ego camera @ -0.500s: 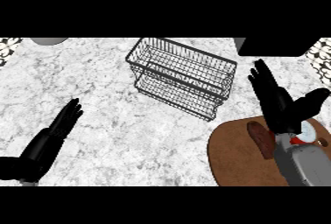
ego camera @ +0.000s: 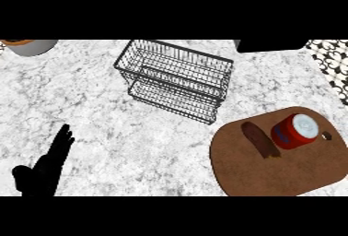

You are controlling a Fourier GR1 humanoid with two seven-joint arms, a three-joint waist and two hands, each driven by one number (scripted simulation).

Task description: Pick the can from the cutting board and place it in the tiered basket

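While the red can (ego camera: 295, 131) lies on the brown cutting board (ego camera: 285, 173), the wire tiered basket (ego camera: 175, 79) has nothing in it. The left hand (ego camera: 49, 167) is open, holding nothing.

Can (ego camera: 293, 132): you can read no text on it; a blue band crosses its red side, but no letters can be made out.
Board (ego camera: 272, 173): plain brown, no marks you could read.
Basket (ego camera: 175, 78): bare wire, no tag.
Bench (ego camera: 136, 143): marbled, no writing.
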